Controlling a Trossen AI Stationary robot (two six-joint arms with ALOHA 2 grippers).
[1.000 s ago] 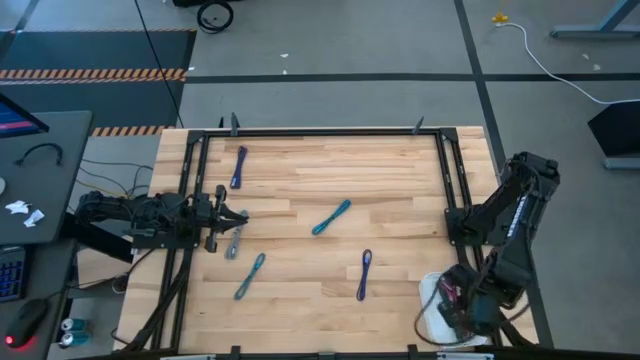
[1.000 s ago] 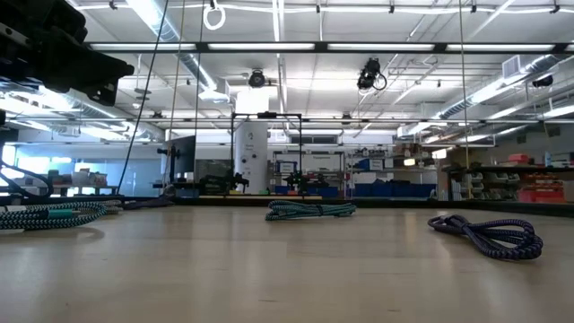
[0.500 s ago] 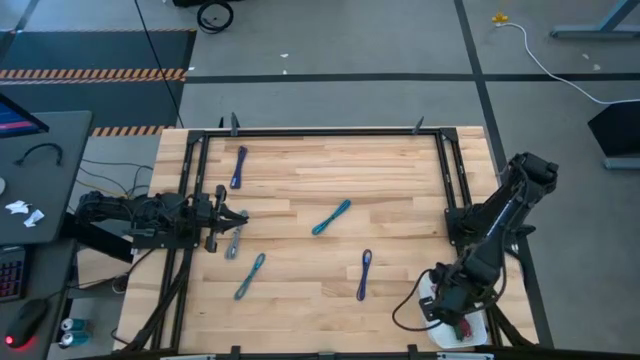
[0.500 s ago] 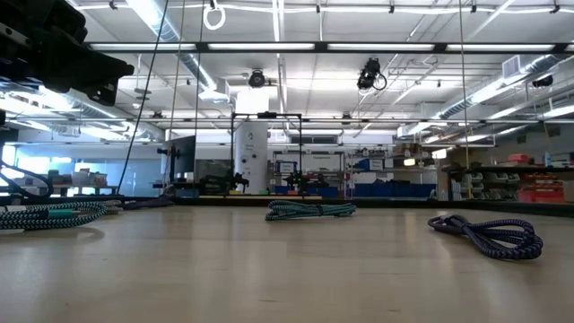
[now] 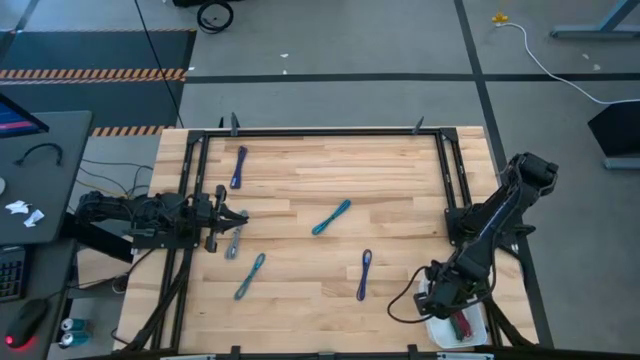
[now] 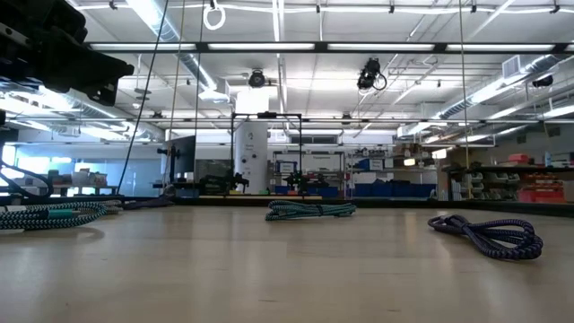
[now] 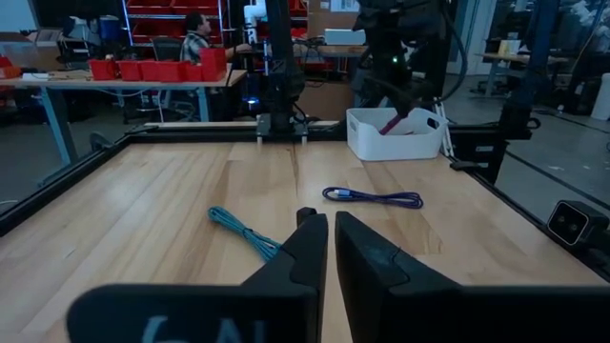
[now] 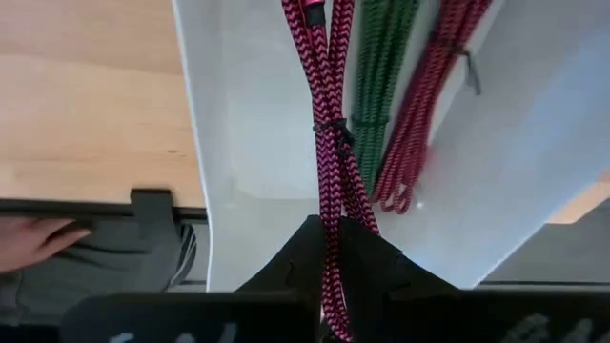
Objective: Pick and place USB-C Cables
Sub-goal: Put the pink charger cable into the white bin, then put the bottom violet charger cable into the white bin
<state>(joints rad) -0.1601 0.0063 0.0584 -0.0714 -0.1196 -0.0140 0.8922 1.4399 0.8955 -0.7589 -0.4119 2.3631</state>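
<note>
My right gripper (image 8: 329, 250) is over the white bin (image 5: 468, 330) at the table's near right corner, shut on a dark red USB-C cable (image 8: 329, 86). A green cable (image 8: 379, 67) and another dark red one (image 8: 419, 114) lie on the bin floor. On the table lie a purple cable (image 5: 239, 167), a teal one (image 5: 331, 217), a second purple one (image 5: 364, 274), a teal-blue one (image 5: 250, 276) and a grey one (image 5: 233, 243). My left gripper (image 5: 238, 220) waits shut at the left edge, just beyond the grey cable. My right gripper pinches the dark red cable between its two fingers at one end of the bundle (image 8: 334, 214), coming from above and pointing down into the bin. The bundle runs away from the fingers over the bin floor. Whether its far end rests there, I cannot tell.
A black frame (image 5: 447, 180) borders the wooden table. A person's hand (image 8: 29, 243) shows beside the bin's outer wall, below the table edge. In the low view, three cables lie on the tabletop: one at the left (image 6: 49, 215), one in the middle (image 6: 309, 210), one at the right (image 6: 489, 235).
My right arm has swung over the bin, its gripper moving down and a little toward the table's left, so that more of the bin and the red cable in it shows. The left arm and the cables on the table have kept still.
</note>
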